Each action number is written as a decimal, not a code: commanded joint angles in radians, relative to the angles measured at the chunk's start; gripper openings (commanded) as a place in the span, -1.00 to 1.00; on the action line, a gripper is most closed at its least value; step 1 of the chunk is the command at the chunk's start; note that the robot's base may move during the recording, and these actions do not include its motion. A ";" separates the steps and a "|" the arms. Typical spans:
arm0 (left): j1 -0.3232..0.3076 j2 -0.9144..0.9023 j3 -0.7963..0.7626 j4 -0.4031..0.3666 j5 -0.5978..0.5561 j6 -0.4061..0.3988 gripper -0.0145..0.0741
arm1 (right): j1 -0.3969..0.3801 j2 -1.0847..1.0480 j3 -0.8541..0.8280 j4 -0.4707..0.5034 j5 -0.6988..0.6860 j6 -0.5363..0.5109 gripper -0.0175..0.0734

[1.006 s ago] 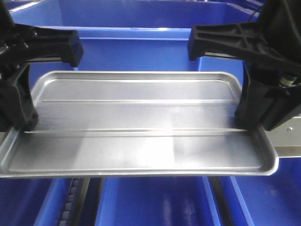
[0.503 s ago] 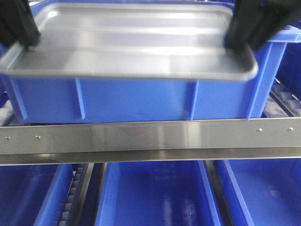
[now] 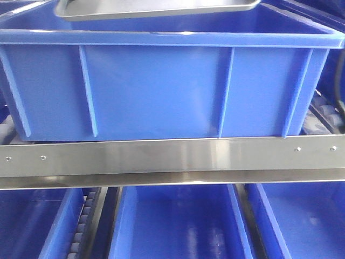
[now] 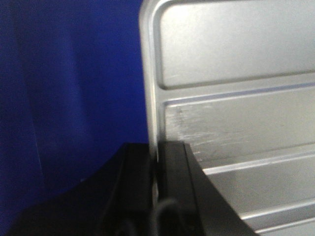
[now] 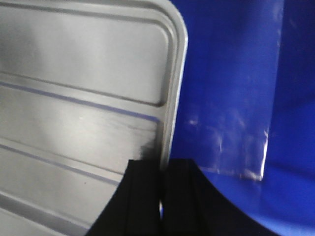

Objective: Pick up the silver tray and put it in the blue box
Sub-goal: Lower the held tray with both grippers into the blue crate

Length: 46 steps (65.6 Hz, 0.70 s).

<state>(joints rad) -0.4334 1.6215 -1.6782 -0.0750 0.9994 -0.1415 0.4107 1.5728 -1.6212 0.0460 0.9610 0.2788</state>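
Over the open top of the blue box (image 3: pixel 161 91), silver tray (image 3: pixel 156 8) held aloft — left tool (image 4: pixel 155 152) clamped on its left rim, right tool (image 5: pixel 163 169) clamped on its right rim, box set behind a steel rail (image 3: pixel 172 156).

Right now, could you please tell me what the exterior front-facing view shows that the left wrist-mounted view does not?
Only the front-facing view shows the ribbed outer wall of the deep blue plastic crate, the brushed steel rail beneath it and more blue bins on the level below; no claw appears. Only the left wrist view shows the black left claw clamped on the rim of the shallow silver-grey metal tray and the long ribs across its floor. Both show the tray and the crate's blue plastic.
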 commanded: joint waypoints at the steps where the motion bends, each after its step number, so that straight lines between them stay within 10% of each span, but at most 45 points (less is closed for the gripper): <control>1: -0.010 0.021 -0.123 -0.204 -0.113 0.024 -0.69 | -0.014 0.046 -0.103 0.230 -0.125 -0.111 -0.49; 46: 0.013 0.212 -0.205 -0.205 -0.179 0.050 -0.69 | -0.089 0.258 -0.275 0.284 -0.151 -0.165 -0.49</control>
<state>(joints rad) -0.3858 1.8869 -1.8383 -0.0976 0.9309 -0.0968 0.2920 1.8864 -1.8480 0.1508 0.9386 0.1375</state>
